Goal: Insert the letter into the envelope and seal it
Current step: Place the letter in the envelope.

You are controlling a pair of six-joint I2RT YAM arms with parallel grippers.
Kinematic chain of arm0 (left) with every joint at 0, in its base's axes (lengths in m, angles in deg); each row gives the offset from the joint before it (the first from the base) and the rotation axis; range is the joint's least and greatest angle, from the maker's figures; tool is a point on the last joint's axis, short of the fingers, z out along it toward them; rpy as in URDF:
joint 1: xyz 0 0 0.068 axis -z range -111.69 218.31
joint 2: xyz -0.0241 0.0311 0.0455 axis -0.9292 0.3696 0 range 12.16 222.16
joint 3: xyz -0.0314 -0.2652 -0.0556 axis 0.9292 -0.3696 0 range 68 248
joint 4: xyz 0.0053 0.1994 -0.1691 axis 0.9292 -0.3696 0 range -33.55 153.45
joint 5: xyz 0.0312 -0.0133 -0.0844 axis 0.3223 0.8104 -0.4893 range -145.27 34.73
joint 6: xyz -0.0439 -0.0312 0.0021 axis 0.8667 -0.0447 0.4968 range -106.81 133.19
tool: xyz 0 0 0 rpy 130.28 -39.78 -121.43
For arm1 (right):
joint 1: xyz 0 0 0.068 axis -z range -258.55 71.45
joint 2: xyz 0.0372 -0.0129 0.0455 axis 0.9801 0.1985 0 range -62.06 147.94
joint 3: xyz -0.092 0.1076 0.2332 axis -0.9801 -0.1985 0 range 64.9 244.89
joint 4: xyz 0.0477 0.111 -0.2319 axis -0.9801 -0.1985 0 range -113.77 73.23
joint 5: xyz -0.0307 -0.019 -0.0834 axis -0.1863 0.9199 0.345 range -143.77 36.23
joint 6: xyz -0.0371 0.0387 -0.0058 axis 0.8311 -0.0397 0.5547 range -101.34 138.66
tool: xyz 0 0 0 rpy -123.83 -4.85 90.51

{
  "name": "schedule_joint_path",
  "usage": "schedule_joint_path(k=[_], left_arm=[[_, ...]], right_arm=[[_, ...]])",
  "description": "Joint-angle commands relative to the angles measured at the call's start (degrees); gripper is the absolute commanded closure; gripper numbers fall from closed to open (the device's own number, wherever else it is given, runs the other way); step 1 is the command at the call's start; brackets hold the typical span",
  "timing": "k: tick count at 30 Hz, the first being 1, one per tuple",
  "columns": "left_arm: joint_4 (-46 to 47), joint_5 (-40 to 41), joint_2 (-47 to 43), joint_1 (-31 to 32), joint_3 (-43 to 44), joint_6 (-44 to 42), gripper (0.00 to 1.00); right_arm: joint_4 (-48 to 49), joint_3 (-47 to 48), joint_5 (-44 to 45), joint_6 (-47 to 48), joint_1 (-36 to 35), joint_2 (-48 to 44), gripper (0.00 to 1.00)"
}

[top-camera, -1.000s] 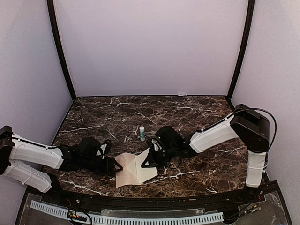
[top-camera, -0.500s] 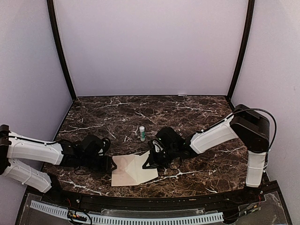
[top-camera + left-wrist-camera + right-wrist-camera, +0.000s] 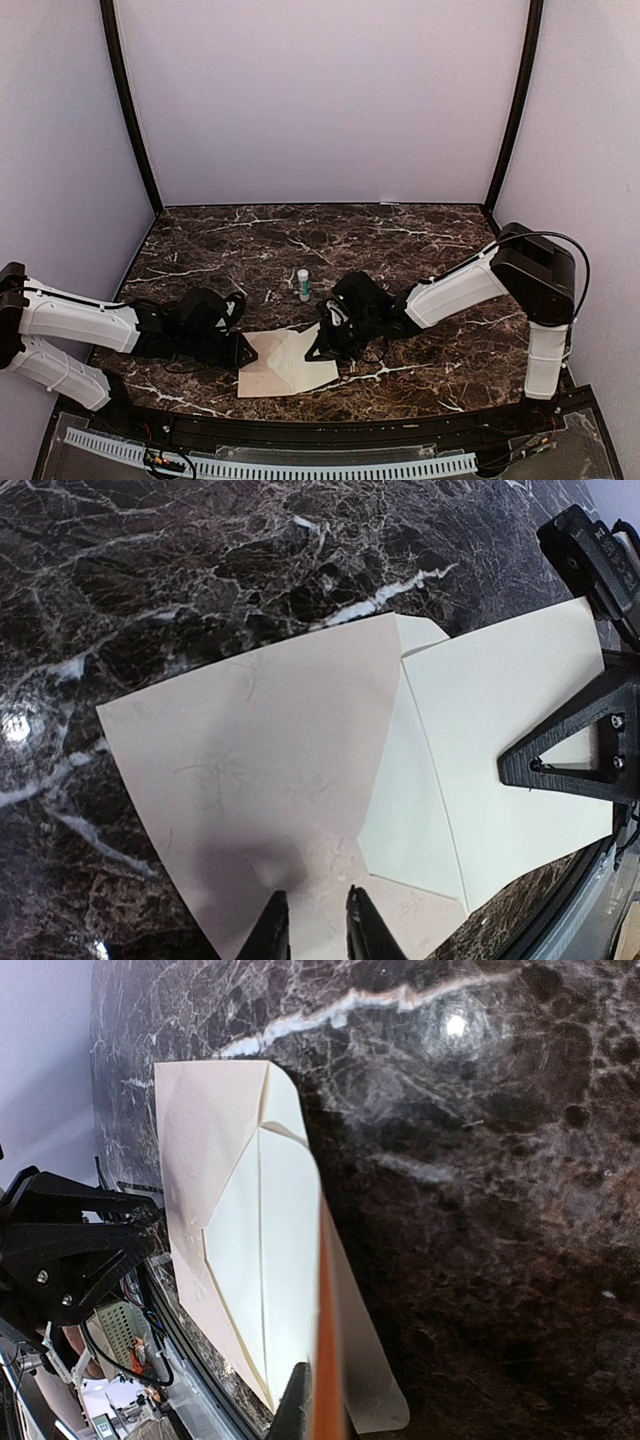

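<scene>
**Feeding the letter in: sure bite first, then a low, straight push**

The envelope (image 3: 250, 770) lies flat on the desk (image 3: 420, 240) near its front edge, btwn the two arms. The letter overlaps it at the flap. Can't tell if any of it is inside the pocket.

L pincer (image 3: 312, 932) sits over the envelope's body, fingers close together w/ a slim gap showing. Whether they bite the sheet, can't tell. R pincer (image 3: 318, 1410) is pressed together on the letter's edge, and that layer seems raised off the desk.

Step in hand, as I judge it: slide the letter into the mouth. To do it well:
- R needs a real pinch on the edge, not a graze, since thin paper slips.
- Push low and straight toward L, along the desk, so the sheet doesn't buckle. A soft crease shows near the L fingers.
- L should hold firm and lift the mouth enough for the leading edge to pass under.

Glue stick (image 3: 303, 284) stands behind the papers, apart, prob. for sealing later.
</scene>
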Motion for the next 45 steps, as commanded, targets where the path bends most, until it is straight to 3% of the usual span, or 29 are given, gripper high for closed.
schedule_joint_path(k=[1, 11, 33, 45], left_arm=[[5.19, -2.39, 3.63, 0.22, 0.96, -0.81, 0.81], [6.35, -1.86, 9.39, 0.19, -1.01, -0.77, 0.90], [6.02, -2.11, 10.54, 0.22, -1.90, -0.71, 0.92], [4.18, -0.58, 9.93, 0.15, -2.26, 0.90, 0.93]], right_arm=[[0.34, 0.13, 1.08, 0.33, -0.63, 0.77, 1.00], [1.53, 0.30, 1.80, -0.17, -0.49, 1.37, 1.00], [3.59, 1.95, 0.02, -0.42, -0.59, 2.44, 1.00], [-0.62, -1.37, 3.74, -3.90, -0.54, -1.11, 1.00]])
